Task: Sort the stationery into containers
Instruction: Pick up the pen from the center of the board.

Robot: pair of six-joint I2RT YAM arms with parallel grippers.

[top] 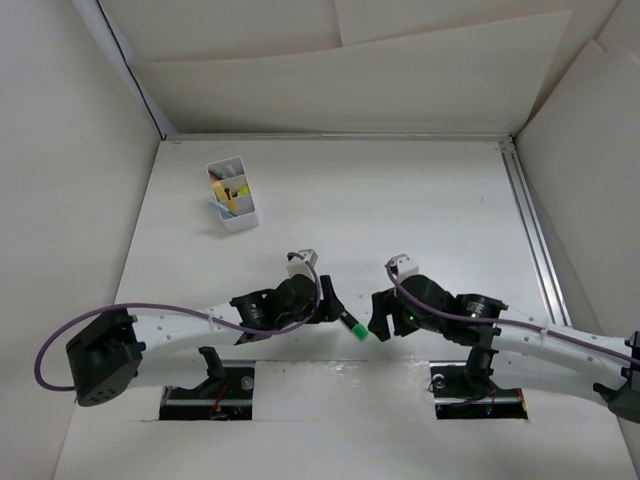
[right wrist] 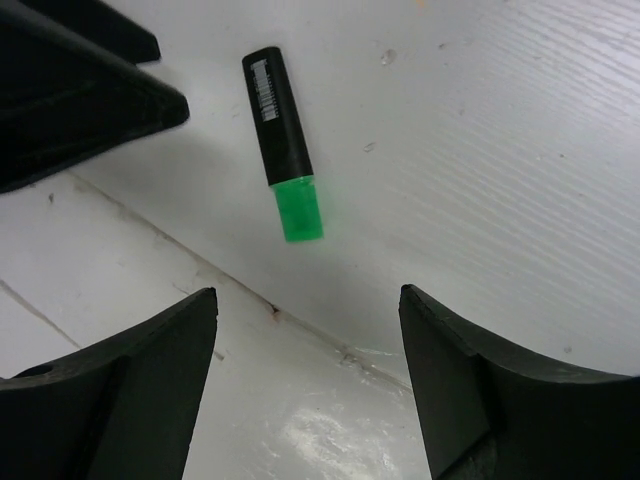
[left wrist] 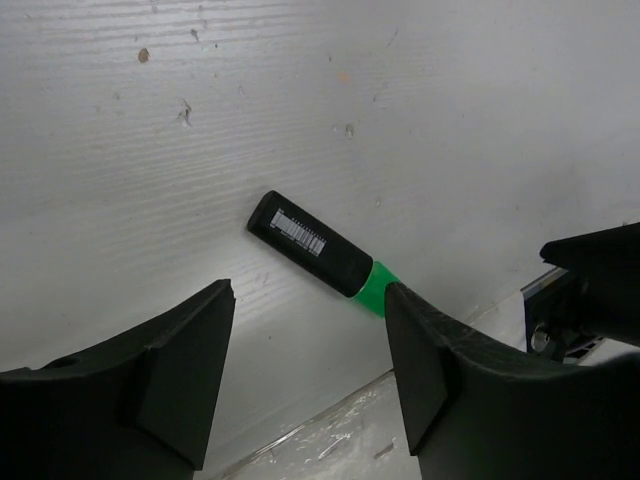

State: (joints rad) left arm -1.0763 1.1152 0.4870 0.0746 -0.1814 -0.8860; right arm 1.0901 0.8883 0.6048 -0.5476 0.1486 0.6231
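Observation:
A green highlighter (top: 354,327) with a black cap lies flat on the white table, near its front seam, between my two grippers. In the left wrist view the highlighter (left wrist: 312,245) lies just ahead of my open left gripper (left wrist: 310,295), its green end beside the right fingertip (left wrist: 405,320), not gripped. In the right wrist view the highlighter (right wrist: 284,140) lies ahead of my open, empty right gripper (right wrist: 308,300). The white three-compartment box (top: 240,218) stands at the far left and holds pens and yellow highlighters. Seen from the top, the left gripper (top: 333,304) and right gripper (top: 379,318) face each other.
White walls enclose the table on the left, back and right. A metal rail (top: 528,225) runs along the right side. A seam (right wrist: 330,345) to a glossy front strip runs just below the highlighter. The left gripper's fingers (right wrist: 90,95) show at the right wrist view's top left.

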